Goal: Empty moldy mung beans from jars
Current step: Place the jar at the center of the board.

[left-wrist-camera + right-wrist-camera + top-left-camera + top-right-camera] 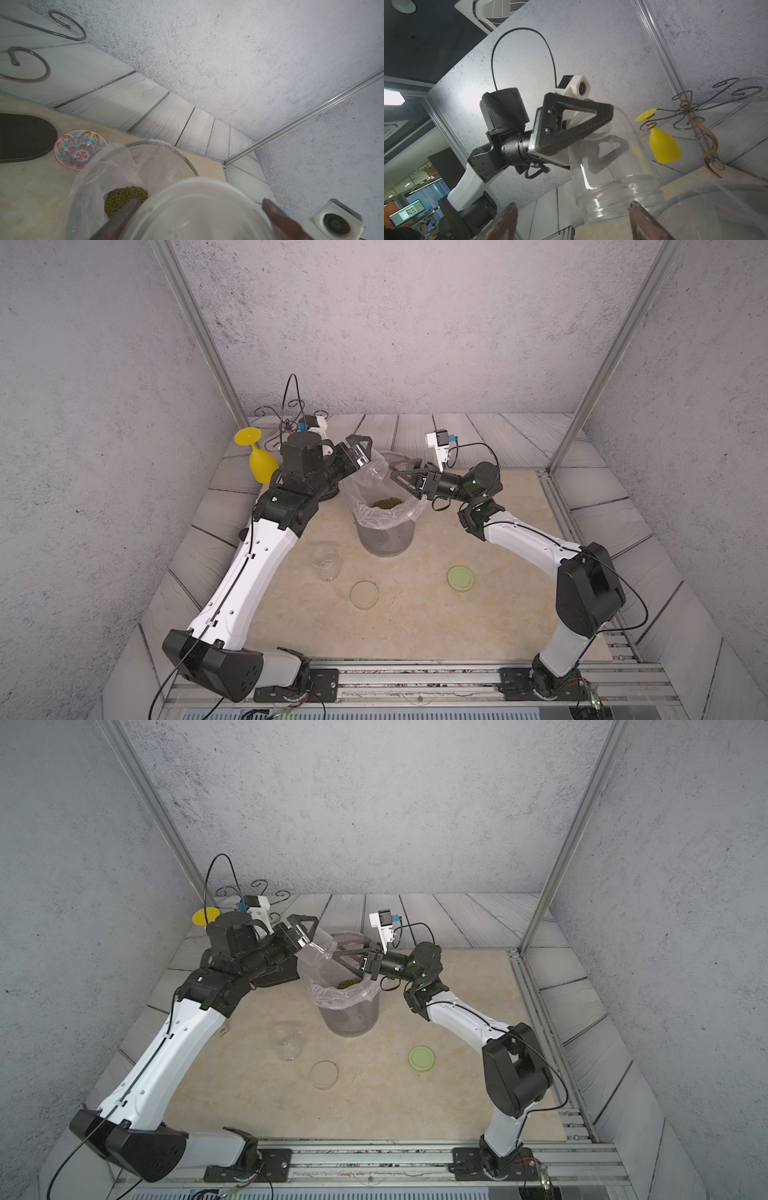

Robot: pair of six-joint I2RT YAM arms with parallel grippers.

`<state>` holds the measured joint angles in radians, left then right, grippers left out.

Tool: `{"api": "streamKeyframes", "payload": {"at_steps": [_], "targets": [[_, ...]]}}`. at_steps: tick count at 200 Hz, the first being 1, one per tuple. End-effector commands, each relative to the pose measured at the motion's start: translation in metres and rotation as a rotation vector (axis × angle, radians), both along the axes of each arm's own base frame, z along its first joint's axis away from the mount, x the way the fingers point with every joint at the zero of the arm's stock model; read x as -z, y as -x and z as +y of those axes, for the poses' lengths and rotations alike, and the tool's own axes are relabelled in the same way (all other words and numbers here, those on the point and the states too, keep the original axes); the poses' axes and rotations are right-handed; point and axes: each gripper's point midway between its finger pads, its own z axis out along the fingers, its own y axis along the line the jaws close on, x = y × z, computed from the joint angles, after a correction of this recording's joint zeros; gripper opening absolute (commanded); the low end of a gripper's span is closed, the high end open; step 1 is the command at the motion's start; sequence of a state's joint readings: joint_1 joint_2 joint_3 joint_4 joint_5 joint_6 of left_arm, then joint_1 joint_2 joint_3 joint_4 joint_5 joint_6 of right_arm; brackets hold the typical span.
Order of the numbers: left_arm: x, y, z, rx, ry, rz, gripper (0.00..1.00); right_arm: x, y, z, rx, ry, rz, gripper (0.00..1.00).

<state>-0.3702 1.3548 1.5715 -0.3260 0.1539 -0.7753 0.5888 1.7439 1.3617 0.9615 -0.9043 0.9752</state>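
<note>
Though unseen overhead, a patterned bowl [80, 149].

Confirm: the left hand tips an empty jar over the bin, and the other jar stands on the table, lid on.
Wrong on the lid: the other jar stands open, the beige lid and green lid lying apart from it, as both top views show. The left hand does tip an empty jar over the bin.

Two clear glass jars, a tilted jar [372, 476] and an upright jar [326, 563]. Two loose lids, a beige lid [364, 594] and a green lid [460, 579]. One lined bin [384, 539], one heap of mung beans [386, 502], one yellow goblet [262, 466], one wire stand [714, 143], one patterned bowl [80, 148], one dark mat [22, 138].
</note>
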Motion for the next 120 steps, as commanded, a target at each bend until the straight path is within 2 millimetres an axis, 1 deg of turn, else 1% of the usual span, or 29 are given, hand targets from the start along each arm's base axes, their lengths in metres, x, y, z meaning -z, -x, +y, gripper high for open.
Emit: {"api": "streamKeyframes", "payload": {"at_steps": [1,71,100,120], "targets": [[-0.032,0.012,-0.009,0.064,0.046,-0.103,0.48,-0.004,0.017,0.011,-0.097,0.004,-0.020,0.83],[-0.041,0.015,0.002,0.040,-0.004,-0.151,0.48,0.014,0.022,0.012,-0.122,0.070,0.045,0.82],[-0.044,0.015,0.001,0.051,0.001,-0.162,0.48,0.013,0.020,0.015,-0.138,0.080,0.061,0.82],[-0.044,0.015,-0.001,0.063,-0.011,-0.164,0.48,0.007,0.019,0.017,-0.154,0.061,0.059,0.81]]}}
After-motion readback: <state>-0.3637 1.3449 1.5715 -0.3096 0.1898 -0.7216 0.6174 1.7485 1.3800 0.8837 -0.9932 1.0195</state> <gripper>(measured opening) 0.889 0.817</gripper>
